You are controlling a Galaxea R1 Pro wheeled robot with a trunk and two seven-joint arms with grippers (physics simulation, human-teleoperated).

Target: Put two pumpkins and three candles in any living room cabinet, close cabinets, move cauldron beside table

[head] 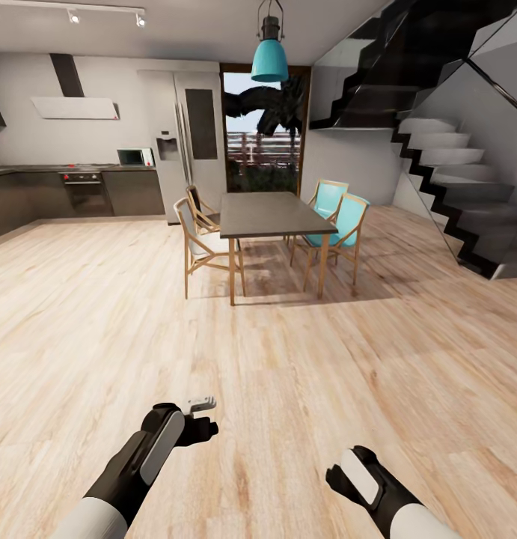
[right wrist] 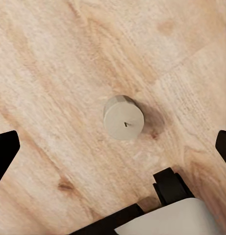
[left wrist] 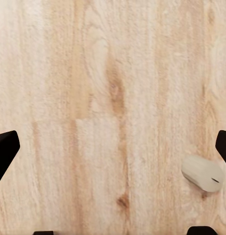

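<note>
A candle (right wrist: 123, 117), a stubby tan cylinder with a tiny dark wick mark on its top, is seen standing upright on the light wood plank floor (right wrist: 54, 58) in the right wrist view, well ahead of the fingers. A pale cylinder of the same kind (left wrist: 203, 174) is seen in the left wrist view, standing on the planks near one fingertip and apart from it (whether it is the same candle cannot be told).

The right gripper (right wrist: 113, 147) is held with its dark fingers (right wrist: 5, 152) spread wide at the frame's edges, nothing between them. The left gripper (left wrist: 113, 147) is likewise held spread, its fingertips (left wrist: 4, 152) far apart over bare floor.

In the head view both arms are seen low in front, both grippers turned downward. Farther off a grey dining table (head: 269, 213) is flanked by white and turquoise chairs (head: 340, 221). Beyond it are seen a teal pendant lamp (head: 270, 60), a glazed door (head: 262, 150), dark kitchen cabinets (head: 71, 195) with a refrigerator (head: 191, 135), and a staircase (head: 453, 172) to the right.
</note>
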